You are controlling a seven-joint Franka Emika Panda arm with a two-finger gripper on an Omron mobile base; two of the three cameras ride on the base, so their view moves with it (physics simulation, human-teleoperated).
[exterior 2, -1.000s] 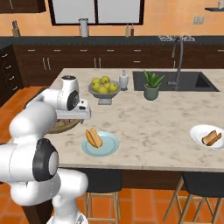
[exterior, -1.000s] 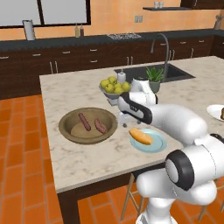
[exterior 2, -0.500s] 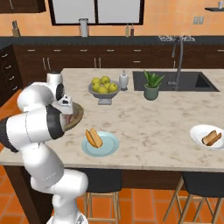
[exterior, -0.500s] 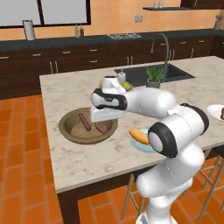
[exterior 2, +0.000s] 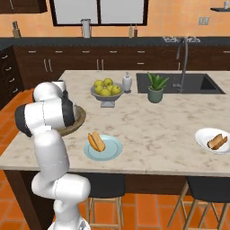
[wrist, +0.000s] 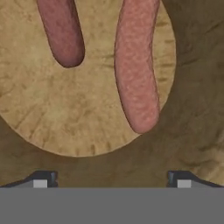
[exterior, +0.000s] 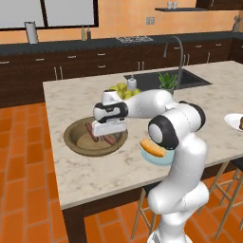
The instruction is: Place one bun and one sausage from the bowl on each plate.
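Observation:
The brown wooden bowl (exterior: pixel 76 142) sits on the island's left side, with two sausages (exterior: pixel 89 130) lying in it. My gripper (exterior: pixel 108 132) hangs low over the bowl, pointing down. In the hand view its fingertips (wrist: pixel 41 179) stand wide apart, open and holding nothing, just short of a lighter sausage (wrist: pixel 135 65) and a darker one (wrist: pixel 61 30). The pale blue plate (exterior 2: pixel 110 152) near the front edge carries a bun (exterior 2: pixel 95 141). The white plate (exterior 2: pixel 204 134) at the far right holds brown food (exterior 2: pixel 217 141). My arm partly hides the bowl (exterior 2: pixel 77 117) in the right base view.
A grey pedestal bowl of yellow-green fruit (exterior 2: pixel 107 90), a small white bottle (exterior 2: pixel 127 82) and a potted plant (exterior 2: pixel 156 87) stand behind the work area. The sink with its tall tap (exterior 2: pixel 183 58) lies at the back right. Stools stand under the island's front edge.
The arm has swung left from beside the blue plate to over the brown bowl and dropped lower. The bun stays on the blue plate.

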